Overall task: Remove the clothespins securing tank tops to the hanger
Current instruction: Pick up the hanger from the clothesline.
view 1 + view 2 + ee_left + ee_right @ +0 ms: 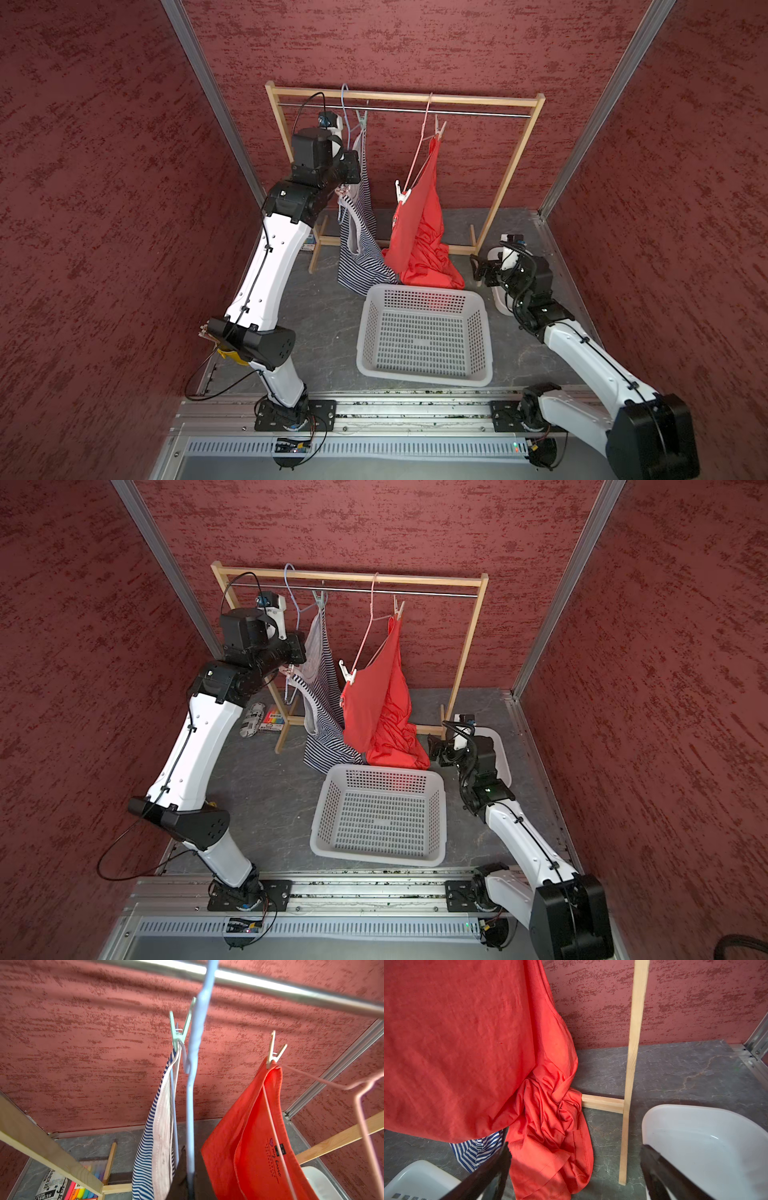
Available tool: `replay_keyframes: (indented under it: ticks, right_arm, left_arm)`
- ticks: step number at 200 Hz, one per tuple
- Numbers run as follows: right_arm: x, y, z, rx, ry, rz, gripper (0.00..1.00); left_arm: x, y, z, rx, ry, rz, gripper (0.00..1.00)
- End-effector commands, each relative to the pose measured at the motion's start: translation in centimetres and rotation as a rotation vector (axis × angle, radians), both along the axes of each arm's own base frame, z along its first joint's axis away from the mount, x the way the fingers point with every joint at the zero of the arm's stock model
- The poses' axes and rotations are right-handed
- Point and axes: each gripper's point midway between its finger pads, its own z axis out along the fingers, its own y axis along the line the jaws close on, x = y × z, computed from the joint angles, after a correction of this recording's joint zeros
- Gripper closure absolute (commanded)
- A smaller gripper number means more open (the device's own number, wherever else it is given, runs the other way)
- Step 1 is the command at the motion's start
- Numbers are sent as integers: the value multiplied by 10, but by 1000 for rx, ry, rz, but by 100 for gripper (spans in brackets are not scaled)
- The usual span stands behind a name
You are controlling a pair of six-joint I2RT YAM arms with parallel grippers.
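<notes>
I am holding my left gripper [344, 187] up at the near end of the blue hanger [193, 1068], where the navy-and-white striped tank top [359, 237] is hanging. Its fingers are pressing fully together there. A small pale peg-like piece [286, 672] is showing right at their tips, but I am unable to tell whether they are pinching it, the hanger wire or the cloth. From my left wrist I am looking along that hanger to its far end, where a mint-green clothespin [179, 1031] is clamping the striped strap to it, just under the metal rail [280, 989] of the wooden rack [405, 98]. Beside it the orange-red tank top [419, 237] is hanging from a pink hanger [428, 114]. A beige clothespin [273, 1053] is gripping its far strap and a white clothespin [402, 193] is gripping its near one, while its hem is lying bunched on the grey tabletop [675, 1076]. I am holding my right gripper [575, 1148] low, well apart from every clothespin, between that heap and a white tub [695, 1126]. Its fingers [483, 1176] are spreading wide and gripping nothing. A white perforated basket [422, 375] is sitting in front of the rack, just beside the two hems.
</notes>
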Motion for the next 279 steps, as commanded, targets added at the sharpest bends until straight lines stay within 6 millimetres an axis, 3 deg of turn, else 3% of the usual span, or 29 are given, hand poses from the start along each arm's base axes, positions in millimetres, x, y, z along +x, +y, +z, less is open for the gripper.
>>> replay_keyframes:
  ticks: [1, 30, 111, 138, 170, 190, 203, 233, 279]
  right_arm:
    - [-1, 9, 17, 42, -56, 35, 1]
    - [1, 15, 21, 59, -67, 63, 1]
    - [-5, 25, 33, 73, -101, 113, 1]
    - [-4, 27, 31, 78, -97, 119, 1]
    - [-3, 32, 31, 73, -87, 134, 1]
    - [-4, 34, 31, 65, -82, 139, 1]
    - [-4, 34, 31, 56, -81, 139, 1]
    - [-4, 37, 32, 50, -79, 153, 1]
    - [-3, 47, 36, 64, -90, 184, 1]
  left_arm:
    - [-25, 6, 67, -25, -206, -24, 100]
    - [-39, 10, 74, -25, -214, -31, 100]
    - [-75, 9, 49, 91, -136, -98, 100]
    - [-85, 8, 28, 149, -79, -120, 100]
    - [-93, 3, -15, 246, 30, -129, 100]
    - [-105, 9, -28, 287, -14, -91, 100]
    - [-121, 16, -21, 263, -91, -77, 100]
    - [-162, 35, 18, 177, -241, -51, 100]
    - [-205, 37, 55, 121, -364, -125, 100]
